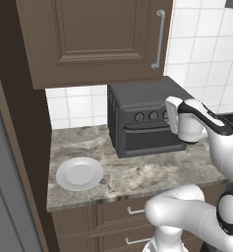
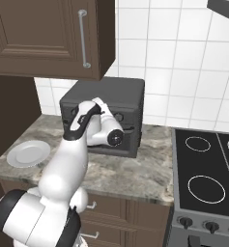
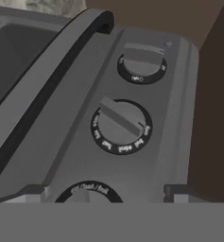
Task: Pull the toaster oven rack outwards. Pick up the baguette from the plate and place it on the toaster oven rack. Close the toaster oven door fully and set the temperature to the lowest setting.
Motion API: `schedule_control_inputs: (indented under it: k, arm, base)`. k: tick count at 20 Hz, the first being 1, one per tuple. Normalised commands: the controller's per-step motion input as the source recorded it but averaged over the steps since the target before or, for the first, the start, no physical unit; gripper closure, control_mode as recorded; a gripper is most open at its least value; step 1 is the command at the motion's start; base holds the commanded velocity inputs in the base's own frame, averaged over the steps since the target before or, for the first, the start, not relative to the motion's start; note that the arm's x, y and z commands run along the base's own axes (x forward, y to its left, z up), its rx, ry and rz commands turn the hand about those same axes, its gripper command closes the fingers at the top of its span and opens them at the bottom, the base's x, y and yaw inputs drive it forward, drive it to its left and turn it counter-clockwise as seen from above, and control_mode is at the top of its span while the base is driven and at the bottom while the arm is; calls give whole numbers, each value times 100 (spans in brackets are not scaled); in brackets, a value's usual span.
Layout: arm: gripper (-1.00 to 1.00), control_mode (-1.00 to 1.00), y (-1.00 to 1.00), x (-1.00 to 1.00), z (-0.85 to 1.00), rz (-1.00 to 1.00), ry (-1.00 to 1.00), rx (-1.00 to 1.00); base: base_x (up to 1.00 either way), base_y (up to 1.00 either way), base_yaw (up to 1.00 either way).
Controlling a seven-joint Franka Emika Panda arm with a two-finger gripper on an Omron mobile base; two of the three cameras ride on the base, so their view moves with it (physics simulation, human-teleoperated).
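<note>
Your pincer point(image 3: 104, 191) stands spread wide before the toaster oven point(image 1: 137, 120) knobs, gripping nothing; a third knob is cut off. The arm hides the rightmost knobs. The plate point(image 1: 79, 173) sits bare near the tabletop's point(image 1: 137, 172) front-left corner.

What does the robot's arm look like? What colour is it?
The arm is made of smooth, rounded white shells, like fat tubes joined together. The joints are dark, with a black band along the wrist and a black round cap with a small shiny centre. The gripper has two small dark grey, blocky finger tips.
</note>
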Motion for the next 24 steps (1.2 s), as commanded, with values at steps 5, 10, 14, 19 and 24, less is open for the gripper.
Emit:
schedule_control_inputs:
  k: [5,10,14,19,24]
  arm:
    - [-100,-100,0,48,-3,-5,1,-6]
    - [100,-100,0,53,-1,-5,4,-7]
    - [100,-100,0,54,0,-5,5,-5]
    - [100,-100,-2,58,0,-5,6,-2]
    - [100,-100,-12,57,0,-6,7,-2]
  base:
    - [0,0,0]
    - [0,0,0]
    - [0,0,0]
    - [0,0,0]
    - [0,0,0]
